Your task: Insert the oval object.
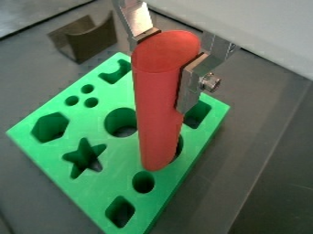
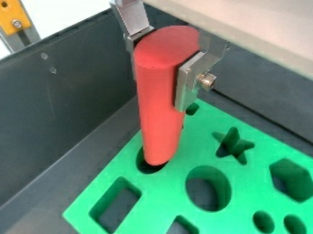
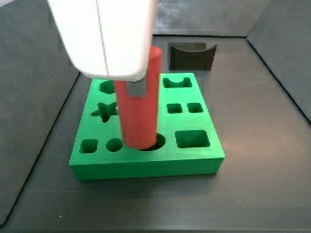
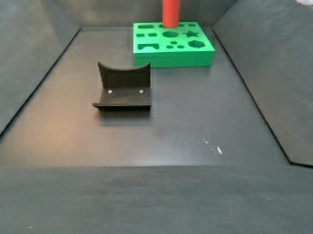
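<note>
The oval object (image 1: 159, 101) is a long red-salmon peg that stands upright. My gripper (image 1: 167, 59) is shut on its upper part, one silver finger (image 1: 193, 80) on each side. It shows the same way in a wrist view (image 2: 159, 101), gripper (image 2: 163, 62). The peg's lower end is just above a hole near one edge of the green block (image 1: 55, 151), also seen in a wrist view (image 2: 251, 206). In a side view the white gripper body (image 3: 104, 36) covers the peg's top (image 3: 144, 109) above the block (image 3: 152, 162). In a side view the peg (image 4: 171, 11) is above the block (image 4: 174, 55).
The green block has star (image 1: 83, 155), hexagon (image 1: 49, 126), round and square holes. The dark fixture stands on the floor apart from the block (image 4: 123, 89), also in a side view (image 3: 192, 55) and a wrist view (image 1: 88, 38). Dark walls ring the floor.
</note>
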{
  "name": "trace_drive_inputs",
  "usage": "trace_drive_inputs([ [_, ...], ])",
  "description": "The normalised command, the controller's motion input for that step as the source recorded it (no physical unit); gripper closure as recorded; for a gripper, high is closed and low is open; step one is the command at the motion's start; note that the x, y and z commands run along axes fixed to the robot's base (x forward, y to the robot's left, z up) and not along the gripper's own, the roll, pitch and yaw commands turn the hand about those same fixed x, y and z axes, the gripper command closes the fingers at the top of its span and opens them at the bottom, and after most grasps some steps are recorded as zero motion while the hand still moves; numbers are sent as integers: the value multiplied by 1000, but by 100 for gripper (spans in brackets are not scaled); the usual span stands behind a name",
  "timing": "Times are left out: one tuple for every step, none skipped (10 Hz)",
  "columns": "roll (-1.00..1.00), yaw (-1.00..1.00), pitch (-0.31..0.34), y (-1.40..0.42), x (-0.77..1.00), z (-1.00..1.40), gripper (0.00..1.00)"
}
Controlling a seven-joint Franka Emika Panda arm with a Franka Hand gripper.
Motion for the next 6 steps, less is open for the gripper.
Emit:
trace_drive_inputs([
  [20, 0, 3, 0, 23, -131, 100],
  [0, 0, 41, -26, 497, -280, 100],
  [-1, -3, 43, 0, 609, -289, 100],
  [-4, 0, 36, 0, 560, -300, 100],
  [-4, 0, 0, 0, 300, -326, 100],
  [-10, 0, -1, 0, 211, -349, 100],
])
